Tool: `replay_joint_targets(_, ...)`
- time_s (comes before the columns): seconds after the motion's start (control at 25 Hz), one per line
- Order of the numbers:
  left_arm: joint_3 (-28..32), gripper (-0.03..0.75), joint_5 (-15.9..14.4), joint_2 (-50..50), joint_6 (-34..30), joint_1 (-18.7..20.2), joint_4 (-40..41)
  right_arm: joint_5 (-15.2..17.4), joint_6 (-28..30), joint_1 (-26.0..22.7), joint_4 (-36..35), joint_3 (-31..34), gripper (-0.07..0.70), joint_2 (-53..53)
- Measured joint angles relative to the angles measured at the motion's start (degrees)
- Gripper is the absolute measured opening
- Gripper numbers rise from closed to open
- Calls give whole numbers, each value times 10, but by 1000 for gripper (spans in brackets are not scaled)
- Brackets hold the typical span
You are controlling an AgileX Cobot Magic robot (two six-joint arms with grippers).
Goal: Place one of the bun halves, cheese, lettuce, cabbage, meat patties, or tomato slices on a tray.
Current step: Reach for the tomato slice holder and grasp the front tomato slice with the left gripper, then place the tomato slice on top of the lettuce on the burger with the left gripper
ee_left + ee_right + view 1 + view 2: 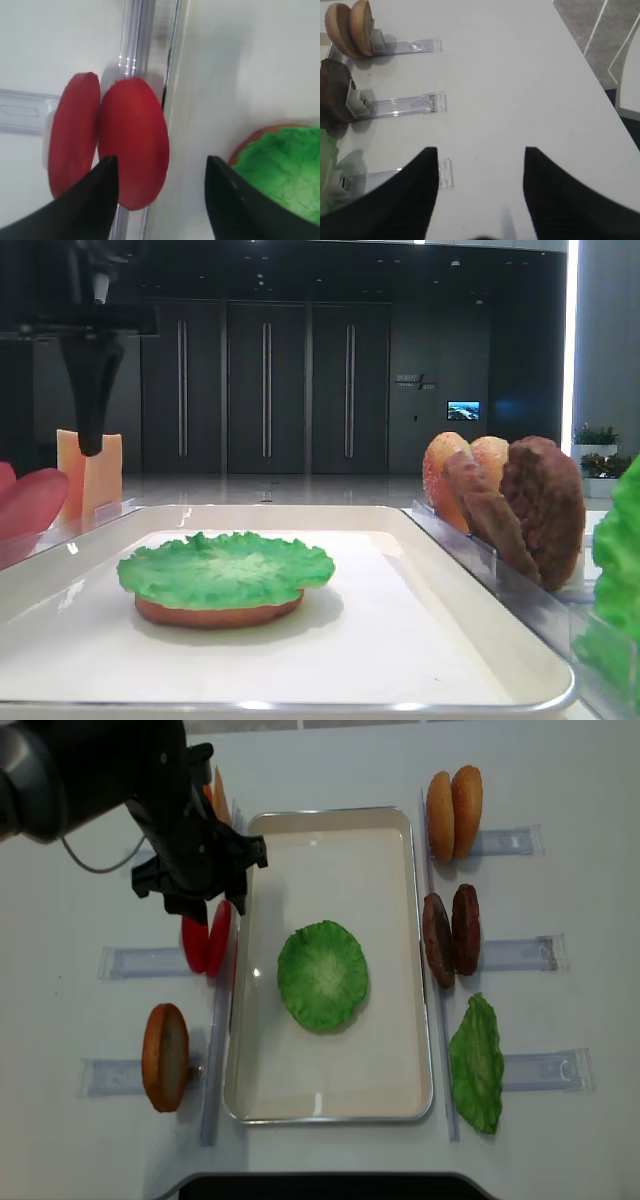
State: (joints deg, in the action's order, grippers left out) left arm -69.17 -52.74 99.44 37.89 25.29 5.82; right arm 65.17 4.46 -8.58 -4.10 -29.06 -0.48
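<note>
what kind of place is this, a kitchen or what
Probably a robot test bench in a lobby-like hall, not a kitchen: toy tomato slices and meat patties stand in clear holders beside a tray, with dark doors behind.

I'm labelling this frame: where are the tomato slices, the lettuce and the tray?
tomato slices (132, 142): left wrist view, face of nearer slice.
lettuce (323, 975): overhead view, pale centre.
tray (330, 1116): overhead view, near rim.
</note>
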Motion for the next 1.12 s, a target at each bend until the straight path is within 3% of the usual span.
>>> replay_joint_targets(0.2, 0, 424, 0, 31, 0, 0, 9, 0, 0, 0, 0, 0, 369, 0)
replay_joint_targets(0.36, 0, 411, -20, 48, 0, 0, 38, 0, 0, 0, 0, 0, 368, 0)
replay_joint_targets(0.44, 0, 334, -22, 51, -1, 0, 45, 0, 0, 0, 0, 0, 368, 0)
replay_joint_targets(0.56, 0, 115, -23, 51, -10, 0, 45, 0, 0, 0, 0, 0, 368, 0)
replay_joint_targets(0.64, -1, 57, -23, 51, -14, 0, 41, 0, 0, 0, 0, 0, 368, 0)
replay_joint_targets(1.12, -46, 51, -34, -17, -48, 2, -49, 0, 0, 0, -1, 0, 368, 0)
